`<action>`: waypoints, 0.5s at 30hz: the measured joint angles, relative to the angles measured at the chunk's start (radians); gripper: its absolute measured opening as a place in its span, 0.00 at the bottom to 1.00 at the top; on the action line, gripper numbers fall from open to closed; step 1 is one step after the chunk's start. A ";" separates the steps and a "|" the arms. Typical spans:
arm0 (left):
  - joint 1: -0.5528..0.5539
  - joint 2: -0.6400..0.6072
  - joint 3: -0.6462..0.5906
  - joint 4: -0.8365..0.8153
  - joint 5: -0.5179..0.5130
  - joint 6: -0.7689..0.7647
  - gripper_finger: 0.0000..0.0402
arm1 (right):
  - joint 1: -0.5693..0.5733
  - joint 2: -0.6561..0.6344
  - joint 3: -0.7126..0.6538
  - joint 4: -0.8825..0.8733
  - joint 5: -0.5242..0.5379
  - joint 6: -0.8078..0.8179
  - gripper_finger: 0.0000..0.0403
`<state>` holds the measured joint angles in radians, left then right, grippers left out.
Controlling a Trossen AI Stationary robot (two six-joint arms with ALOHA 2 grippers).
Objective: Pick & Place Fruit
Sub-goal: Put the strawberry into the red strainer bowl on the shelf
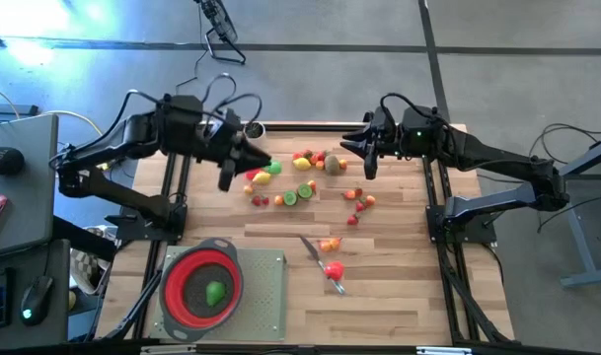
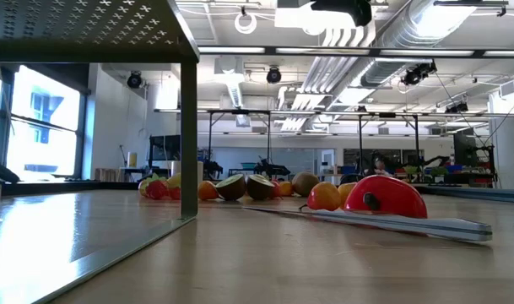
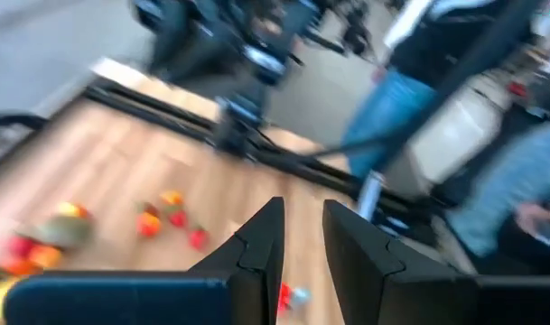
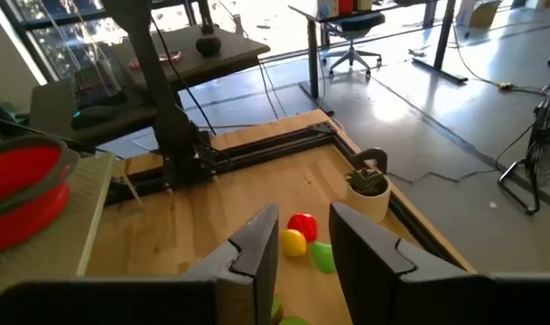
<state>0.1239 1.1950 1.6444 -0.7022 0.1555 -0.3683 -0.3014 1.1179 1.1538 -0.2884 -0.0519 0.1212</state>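
Early going here: one green toy fruit (image 1: pixel 215 293) sits inside the red collapsible strainer with the grey rim (image 1: pixel 172 287), which rests on a pale perforated board (image 1: pixel 265 296) at the near left of the light wooden slatted table (image 1: pixel 399 296). That looks like the only piece placed so far.

The rest of the small plastic fruits (image 1: pixel 302 176), red, orange, yellow, green and brown, lie scattered well beyond the strainer, toward the far middle of the table. A few more (image 1: pixel 330 245) lie to the strainer's right, beside a slim grey knife (image 1: pixel 318 257) and a red piece (image 1: pixel 334 269) touching it.

The left gripper (image 3: pixel 302 244) hangs above the left edge of the far cluster, fingers parallel with a narrow gap, pinching nothing. The right gripper (image 4: pixel 302 244) hovers at the cluster's right edge, fingers likewise slightly apart and empty.

So nearly the whole set remains to be carried.

No brand, label or writing is readable in any view.
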 joint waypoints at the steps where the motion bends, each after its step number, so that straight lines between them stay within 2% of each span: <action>1: 0.012 0.000 0.000 0.009 -0.009 0.005 0.19 | 0.000 0.000 0.000 0.000 0.000 -0.009 0.23; 8: 0.062 0.018 0.000 0.013 -0.014 0.006 0.19 | 0.000 0.000 0.000 -0.010 0.000 -0.021 0.23; 15: 0.062 0.089 0.000 0.033 -0.094 0.006 0.19 | 0.000 0.000 0.000 -0.100 0.001 -0.021 0.23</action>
<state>0.1855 1.2843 1.6444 -0.6691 0.0613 -0.3619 -0.3012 1.1179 1.1538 -0.3885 -0.0513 0.1001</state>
